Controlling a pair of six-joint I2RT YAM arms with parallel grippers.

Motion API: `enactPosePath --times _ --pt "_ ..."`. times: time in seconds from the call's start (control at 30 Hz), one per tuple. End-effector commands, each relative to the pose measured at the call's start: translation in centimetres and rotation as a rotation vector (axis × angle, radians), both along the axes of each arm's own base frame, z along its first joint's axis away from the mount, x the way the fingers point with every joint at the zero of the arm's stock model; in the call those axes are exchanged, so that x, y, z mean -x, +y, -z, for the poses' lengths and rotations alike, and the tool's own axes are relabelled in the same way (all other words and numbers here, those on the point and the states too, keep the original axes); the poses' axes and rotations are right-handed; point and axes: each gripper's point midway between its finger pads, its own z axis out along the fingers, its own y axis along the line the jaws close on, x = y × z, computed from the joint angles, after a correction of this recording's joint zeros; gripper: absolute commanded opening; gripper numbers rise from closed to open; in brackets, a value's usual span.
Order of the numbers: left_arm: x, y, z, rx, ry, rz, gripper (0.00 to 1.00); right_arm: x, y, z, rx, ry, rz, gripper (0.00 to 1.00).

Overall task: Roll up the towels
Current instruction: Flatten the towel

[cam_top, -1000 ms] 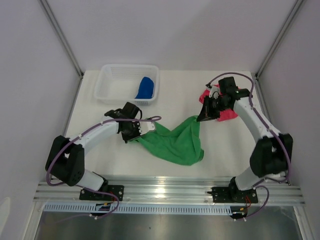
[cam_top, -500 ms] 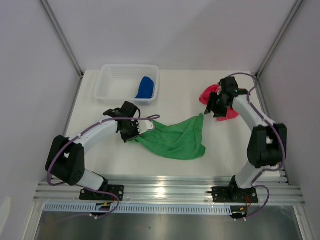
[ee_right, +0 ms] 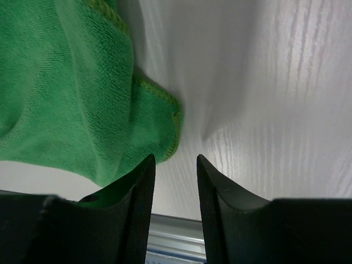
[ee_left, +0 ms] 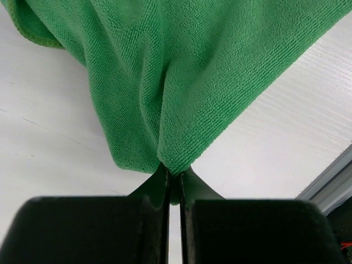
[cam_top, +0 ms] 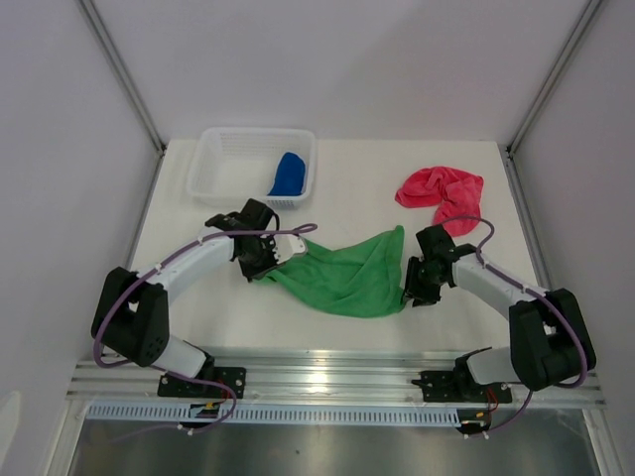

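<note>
Where pinched, fuzzy green towel (ee_left: 181, 82) pleated.

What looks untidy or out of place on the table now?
The pink-red towel lies crumpled in a heap at the far right, and the green towel is rumpled, not flat. The blue towel sits in the basket.

**White table, three things down on it**

Here's the white table (cam_top: 357, 183), faint grain running across its top. Up in the far left corner a white mesh basket (cam_top: 256, 132) sits flat on it. In the middle, toward the near edge, the green towel (cam_top: 347, 278) lies spread and rumpled, one corner drawn out to the left. On the far right, the pink-red towel (cam_top: 442, 190) lies bunched in a heap, well apart from the green one.
</note>
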Motion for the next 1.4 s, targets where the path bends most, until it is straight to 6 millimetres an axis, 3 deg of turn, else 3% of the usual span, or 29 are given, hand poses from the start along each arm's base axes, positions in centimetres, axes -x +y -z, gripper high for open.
enactPosePath --times 0.0,0.13,0.23,0.37,0.5,0.6,0.63,0.73,0.77,0.8,0.83,0.93,0.97,1.0,1.03,1.07,1.2,1.27,1.3,1.37 --pt "-0.6 -0.8 -1.0 0.039 -0.009 -0.01 0.01 -2.3 0.5 0.0 0.001 -0.085 0.038 0.4" --pt "-0.5 -0.7 -0.7 0.037 -0.002 -0.016 0.01 -3.4 0.8 0.5 -0.003 -0.116 0.04 0.4" --pt "-0.3 -0.5 -0.4 0.03 0.002 -0.024 0.01 -3.4 -0.5 1.9 0.078 -0.086 0.058 0.38" --pt "-0.4 -0.5 -0.9 0.042 -0.014 -0.042 0.01 -3.3 -0.4 3.2 0.078 -0.064 0.053 0.25" --pt "-1.5 -0.7 -2.3 0.062 -0.06 -0.104 0.01 -4.1 0.8 2.7 0.014 -0.077 0.057 0.0" --pt "-3.6 0.3 -4.4 0.066 -0.144 -0.18 0.01 -5.6 2.0 -0.3 -0.073 -0.124 0.055 0.0" --pt "-4.6 0.7 -5.7 0.077 -0.179 -0.217 0.01 -7.9 2.6 -3.6 -0.106 -0.211 0.057 0.0" --pt "-7.2 3.0 -9.5 0.085 -0.289 -0.315 0.01 -10.8 2.3 -9.4 -0.12 -0.33 0.054 0.0" --pt "-8.2 3.8 -11.5 0.096 -0.335 -0.344 0.01 -12.8 2.4 -13.9 -0.145 -0.421 0.053 0.0" --pt "-9.1 3.9 -13.8 0.118 -0.389 -0.351 0.01 -13.8 2.2 -16.0 -0.153 -0.472 0.045 0.0" --pt "-9.4 4.2 -14.8 0.121 -0.409 -0.347 0.01 -15.6 1.6 -20.2 -0.174 -0.568 0.056 0.0" --pt "-11.2 4.5 -19.8 0.151 -0.526 -0.344 0.01 -17.5 0.6 -24.6 -0.177 -0.669 0.041 0.0" --pt "-11.5 4.6 -20.3 0.15 -0.543 -0.345 0.01 -18.5 -0.4 -27.6 -0.177 -0.731 0.052 0.0" --pt "-12.2 4.6 -21.7 0.151 -0.583 -0.337 0.01 -19.4 -0.8 -27.9 -0.157 -0.738 0.039 0.0" --pt "-12.5 4.7 -21.8 0.143 -0.589 -0.336 0.01 -20.0 -1.2 -28.8 -0.149 -0.757 0.038 0.0" --pt "-13.0 4.9 -22.4 0.136 -0.611 -0.338 0.01 -20.6 -1.8 -30.9 -0.146 -0.799 0.042 0.0" --pt "-13.7 5.3 -24.0 0.094 -0.66 -0.288 0.0 -21.8 -2.4 -32.9 -0.126 -0.835 0.033 0.0" --pt "-12.8 5.4 -22.7 0.067 -0.615 -0.251 0.01 -21.5 -2.5 -32.8 -0.124 -0.833 0.03 0.0" --pt "-12.5 5.4 -22.0 0.041 -0.6 -0.196 0.04 -21.2 -2.5 -31.4 -0.123 -0.8 0.032 0.0" --pt "-10.1 5.0 -18.1 0.023 -0.475 -0.106 0.07 -19.9 -2.1 -30.7 -0.15 -0.791 0.041 0.0"
